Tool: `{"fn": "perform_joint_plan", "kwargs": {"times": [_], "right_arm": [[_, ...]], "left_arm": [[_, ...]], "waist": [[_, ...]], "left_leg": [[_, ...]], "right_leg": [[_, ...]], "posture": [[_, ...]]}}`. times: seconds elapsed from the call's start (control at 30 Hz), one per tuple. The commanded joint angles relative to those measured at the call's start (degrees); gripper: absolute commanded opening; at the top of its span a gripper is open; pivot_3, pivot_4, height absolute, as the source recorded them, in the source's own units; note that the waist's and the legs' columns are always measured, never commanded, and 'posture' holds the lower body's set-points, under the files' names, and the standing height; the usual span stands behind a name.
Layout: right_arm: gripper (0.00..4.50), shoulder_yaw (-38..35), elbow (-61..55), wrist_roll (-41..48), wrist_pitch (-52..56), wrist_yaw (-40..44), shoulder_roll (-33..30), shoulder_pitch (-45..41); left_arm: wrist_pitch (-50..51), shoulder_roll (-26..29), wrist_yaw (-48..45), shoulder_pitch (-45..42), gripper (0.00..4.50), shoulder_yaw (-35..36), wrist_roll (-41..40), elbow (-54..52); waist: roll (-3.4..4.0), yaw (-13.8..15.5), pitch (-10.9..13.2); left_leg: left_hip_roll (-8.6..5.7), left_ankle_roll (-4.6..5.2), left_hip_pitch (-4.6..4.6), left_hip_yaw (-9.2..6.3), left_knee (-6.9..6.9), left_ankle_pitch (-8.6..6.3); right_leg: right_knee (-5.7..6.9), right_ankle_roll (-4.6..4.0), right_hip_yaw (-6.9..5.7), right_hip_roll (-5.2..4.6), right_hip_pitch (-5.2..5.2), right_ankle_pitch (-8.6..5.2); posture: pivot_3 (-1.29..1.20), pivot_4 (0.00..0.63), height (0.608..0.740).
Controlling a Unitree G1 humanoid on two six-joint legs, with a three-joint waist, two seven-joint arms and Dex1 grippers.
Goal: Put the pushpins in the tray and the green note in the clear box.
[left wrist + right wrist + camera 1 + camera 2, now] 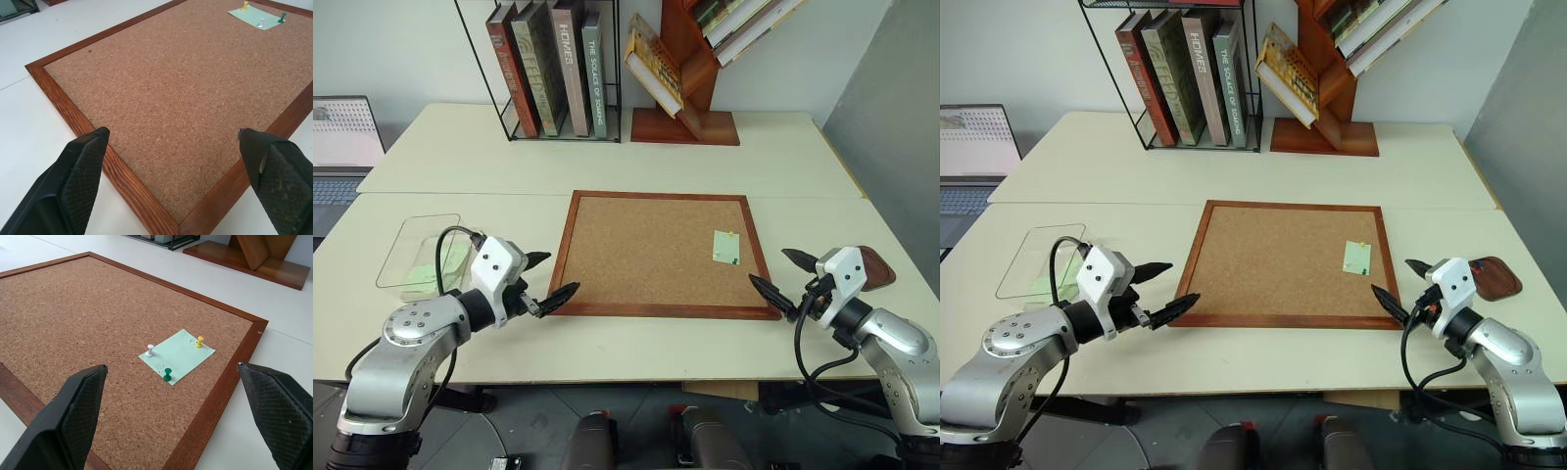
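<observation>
Ahead of the right gripper's (171, 421) open jaws, green note (177, 355) lies pinned.

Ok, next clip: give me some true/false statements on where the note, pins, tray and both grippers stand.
1. The pale green paper note lies pinned on the wood-framed corkboard. True.
2. Three pushpins stand in the note. True.
3. The small reddish-brown tray holds a pushpin. False: it looks empty.
4. The right gripper grips the note. False: it is open, one finger over the corkboard's edge.
5. The left gripper is open. True.
</observation>
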Motion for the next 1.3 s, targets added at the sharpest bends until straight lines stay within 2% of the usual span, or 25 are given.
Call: {"fn": "perform_joint_plan", "kwargs": {"times": [0.03,0.47,0.83,0.97,1.17,1.3], "right_arm": [[4.50,-1.62,-1.52,0.93,-0.26,0.36,-0.72,-1.11],[4.50,-0.91,-2.08,0.84,0.17,0.44,-0.53,-1.24],[4.50,-0.65,-2.87,0.98,0.71,0.25,-0.21,-1.21],[4.50,-0.36,-3.82,0.90,0.99,-0.13,0.17,-0.70],[4.50,0.43,-4.11,0.36,0.95,-0.39,0.48,-0.91],[4.50,1.02,-4.06,0.02,1.01,-0.52,0.69,-1.38]], "left_arm": [[-0.71,-0.12,-0.62,-0.39,4.46,0.09,-1.09,-2.14],[1.87,0.14,0.88,-2.43,4.46,-1.41,-0.22,-1.91],[0.24,-3.47,2.64,-7.94,4.46,-8.67,2.81,-0.97],[0.00,-5.23,1.17,-11.48,3.90,-11.55,2.85,0.36],[-0.21,-8.16,-1.09,-17.10,2.53,-18.43,4.90,4.87],[-1.21,-10.74,-1.83,-20.31,1.79,-22.26,7.12,9.13]], "waist": [[0.00,0.00,0.00],[0.00,0.01,0.00],[0.00,0.04,0.00],[0.00,0.04,0.00],[0.00,0.04,0.00],[0.00,0.00,0.00]], "left_leg": [[0.00,0.00,0.00,0.00,0.00,0.00],[-0.01,0.00,0.00,-0.01,0.01,0.00],[-0.03,0.00,0.00,-0.01,0.01,0.00],[-0.04,0.00,0.00,-0.03,0.02,0.00],[-0.07,0.00,0.00,-0.03,0.03,0.00],[-0.10,0.01,-0.01,-0.03,0.04,0.00]], "right_leg": [[0.00,0.00,0.00,0.00,0.00,0.00],[0.02,0.00,0.00,0.01,0.00,0.00],[0.02,0.02,0.02,0.03,0.02,0.01],[0.04,0.03,0.01,0.06,0.03,0.02],[0.05,0.04,0.04,0.17,0.04,0.03],[0.05,0.25,0.06,0.28,0.04,0.15]], "posture": [[0.00,0.150,0.740],[0.00,0.150,0.740],[0.00,0.150,0.740],[0.00,0.150,0.740],[0.00,0.150,0.740],[0.00,0.150,0.740]]}}
